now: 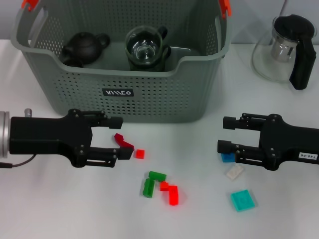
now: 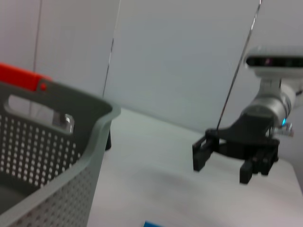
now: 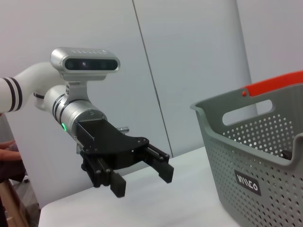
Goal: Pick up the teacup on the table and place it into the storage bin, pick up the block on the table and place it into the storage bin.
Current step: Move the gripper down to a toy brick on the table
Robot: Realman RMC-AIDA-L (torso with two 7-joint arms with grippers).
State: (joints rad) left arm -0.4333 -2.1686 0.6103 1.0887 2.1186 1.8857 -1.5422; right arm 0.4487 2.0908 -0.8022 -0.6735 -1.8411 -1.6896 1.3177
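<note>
The grey storage bin point(image 1: 149, 94) stands at the back centre of the table, and also shows as the bin point(image 2: 52, 156) and the bin point(image 3: 255, 151) in the wrist views. Inside it are a glass teacup point(image 1: 144, 46) and a black teapot point(image 1: 83, 47). Loose blocks lie in front of the bin. My left gripper point(image 1: 118, 139) is open, with a dark red block point(image 1: 123, 141) lying at its fingertips. A small red block point(image 1: 140, 154) sits just beyond. My right gripper point(image 1: 224, 134) is open and holds nothing. A blue block point(image 1: 228, 158) lies beside its nearer finger.
Green blocks point(image 1: 152, 182) and a red block point(image 1: 170, 193) lie at the front centre. A white block point(image 1: 234, 172) and a teal block point(image 1: 242, 200) lie at the front right. A glass pitcher with a black handle point(image 1: 286, 50) stands at the back right.
</note>
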